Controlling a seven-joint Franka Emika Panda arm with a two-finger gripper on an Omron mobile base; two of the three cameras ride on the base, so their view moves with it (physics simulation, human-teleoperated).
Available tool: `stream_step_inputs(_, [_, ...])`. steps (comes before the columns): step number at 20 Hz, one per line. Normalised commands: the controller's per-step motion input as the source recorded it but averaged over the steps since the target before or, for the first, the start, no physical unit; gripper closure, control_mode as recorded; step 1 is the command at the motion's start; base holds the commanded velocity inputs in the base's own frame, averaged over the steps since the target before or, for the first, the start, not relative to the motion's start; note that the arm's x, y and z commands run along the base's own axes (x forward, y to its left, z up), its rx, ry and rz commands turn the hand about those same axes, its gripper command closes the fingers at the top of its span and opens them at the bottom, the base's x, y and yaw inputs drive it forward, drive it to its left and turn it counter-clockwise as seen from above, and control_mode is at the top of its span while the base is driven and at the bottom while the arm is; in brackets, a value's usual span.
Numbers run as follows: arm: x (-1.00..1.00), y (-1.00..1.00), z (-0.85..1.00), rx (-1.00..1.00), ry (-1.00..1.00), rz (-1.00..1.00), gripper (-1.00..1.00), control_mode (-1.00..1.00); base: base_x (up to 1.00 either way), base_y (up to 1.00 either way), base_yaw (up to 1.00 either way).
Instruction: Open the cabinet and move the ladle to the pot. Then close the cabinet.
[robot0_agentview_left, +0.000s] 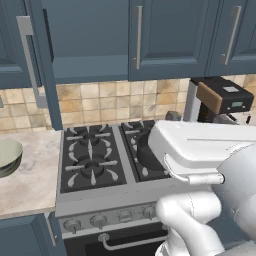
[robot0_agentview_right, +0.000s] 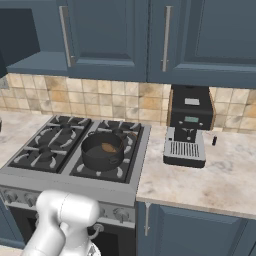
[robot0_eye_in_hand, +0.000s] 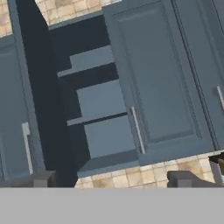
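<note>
Two base views down over the stove (robot0_agentview_left: 100, 155); hand view facing the cabinet (robot0_eye_in_hand: 131, 87) close.

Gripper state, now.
Gripper: open, holding nothing, facing the cabinet with its left door swung open.
</note>
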Motion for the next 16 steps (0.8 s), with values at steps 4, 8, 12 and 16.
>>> stream_step_inputs(4, [-0.12,0.53,-0.09,-0.38,-0.06,-0.25,-1.0,-1.0,0.0,0.0,0.0])
stream_step_inputs(8, [0.0,0.52,-0.2,-0.37,-0.06,-0.23,-1.0,-1.0,0.0,0.0,0.0])
stream_step_inputs(12, [0.15,0.47,-0.32,-0.35,-0.07,-0.21,-1.0,-1.0,0.0,0.0,0.0])
stream_step_inputs(16, [0.31,0.4,-0.36,-0.34,-0.1,-0.2,-1.0,-1.0,0.0,0.0,0.0])
